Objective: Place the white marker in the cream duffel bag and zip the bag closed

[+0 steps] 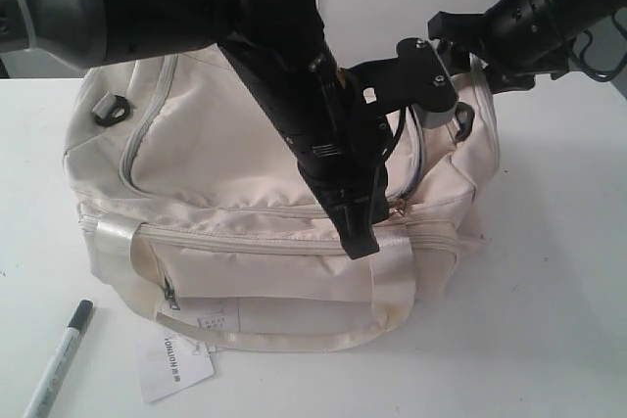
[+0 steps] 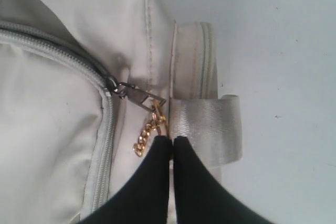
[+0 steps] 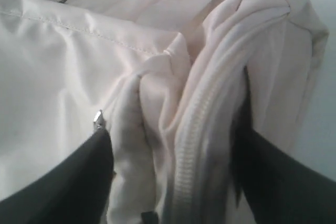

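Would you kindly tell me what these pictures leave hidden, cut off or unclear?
- Marker: exterior view, the bottom edge cuts off its lower end; its print is too small to read.
- Bag: exterior view, the left arm covers the middle of its top.
- Left hand: left wrist view, unclear whether its shut tips pinch the gold chain.
- Inside of the bag: shown in no view.

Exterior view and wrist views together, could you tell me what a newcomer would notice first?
The cream bag fills the middle of the table. The left tool is shut by the gold chain on a zipper pull, the right tool open around a bunched fold. The marker lies on the table, outside the bag.
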Controlling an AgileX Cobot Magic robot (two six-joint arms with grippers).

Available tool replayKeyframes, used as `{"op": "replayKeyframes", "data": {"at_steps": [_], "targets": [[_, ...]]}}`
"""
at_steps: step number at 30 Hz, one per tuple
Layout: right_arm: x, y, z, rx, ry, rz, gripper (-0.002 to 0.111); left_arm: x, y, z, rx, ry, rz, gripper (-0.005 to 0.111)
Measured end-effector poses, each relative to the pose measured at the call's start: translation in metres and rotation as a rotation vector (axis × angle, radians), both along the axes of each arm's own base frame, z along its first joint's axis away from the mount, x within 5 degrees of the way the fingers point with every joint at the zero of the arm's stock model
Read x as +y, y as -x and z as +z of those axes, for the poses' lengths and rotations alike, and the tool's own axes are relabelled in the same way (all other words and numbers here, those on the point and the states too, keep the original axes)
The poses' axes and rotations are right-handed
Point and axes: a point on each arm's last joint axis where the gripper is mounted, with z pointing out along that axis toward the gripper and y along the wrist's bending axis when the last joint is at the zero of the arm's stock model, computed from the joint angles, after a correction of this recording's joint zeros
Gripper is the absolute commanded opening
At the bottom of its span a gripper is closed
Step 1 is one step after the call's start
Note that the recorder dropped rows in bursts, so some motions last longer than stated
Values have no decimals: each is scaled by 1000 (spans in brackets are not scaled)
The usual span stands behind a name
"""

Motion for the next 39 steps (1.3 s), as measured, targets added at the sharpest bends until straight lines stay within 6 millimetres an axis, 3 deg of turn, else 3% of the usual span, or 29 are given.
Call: {"op": "replayKeyframes", "data": {"at_steps": [5, 11, 16, 27, 39], "targets": [[-14, 16, 22, 9, 99, -51, 65, 0, 0, 0, 0, 0, 0, 0], [-13, 50, 59, -28, 121, -46, 58, 0, 0, 0, 0, 0, 0, 0], [-10, 78, 69, -40, 122, -51, 58, 0, 0, 0, 0, 0, 0, 0], [-1, 116, 33, 71, 32, -64, 58, 0, 0, 0, 1, 1, 2, 0], [21, 128, -4, 51, -58, -85, 58, 0, 0, 0, 1, 1, 2, 0]]}}
